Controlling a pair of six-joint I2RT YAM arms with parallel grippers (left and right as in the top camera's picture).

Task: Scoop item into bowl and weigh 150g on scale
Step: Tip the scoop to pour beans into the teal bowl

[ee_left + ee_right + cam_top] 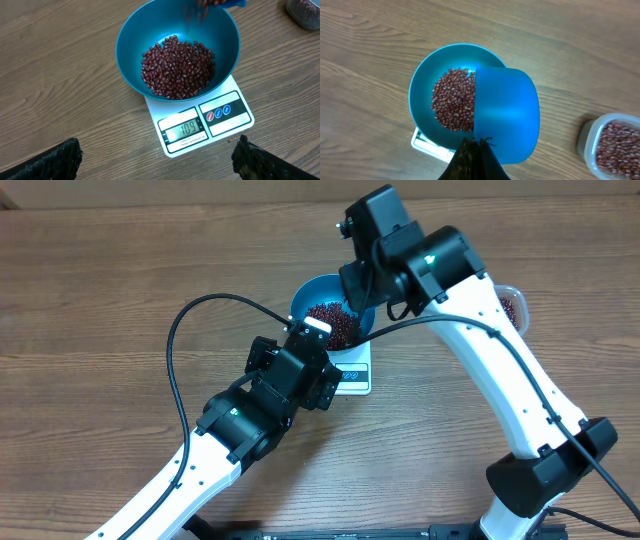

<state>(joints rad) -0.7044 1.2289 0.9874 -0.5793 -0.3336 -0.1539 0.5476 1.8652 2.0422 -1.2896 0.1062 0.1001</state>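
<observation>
1. the bowl (131, 47), bright blue, sits on the scale (227, 122). it covers the far part of the platform and overhangs it on the left and right.
2. the beans (177, 67), dark red-brown, lie in a loose heap across the bottom of the bowl. the blue walls above the heap are bare.
3. the scale is white, and the display (187, 130) on its near edge reads 109. small round buttons (218, 113) sit just right of the display.
4. right gripper (472, 160): dark fingers pressed together on the near end of the scoop (506, 115), pinching it. the handle is hidden under the fingers.
5. the scoop, blue, hangs above the right part of the bowl with its outer side toward the wrist camera. the left wrist view shows its lip at the bowl's far rim, with a blur of falling beans under it.
6. left gripper (157, 162): fingers spread wide with nothing between them. it hovers over the table (100, 280), on the left side of the scale.
7. the tub (612, 145), clear plastic, stands right of the bowl and apart from it, with more beans inside.
8. the table is brown wood grain.
</observation>
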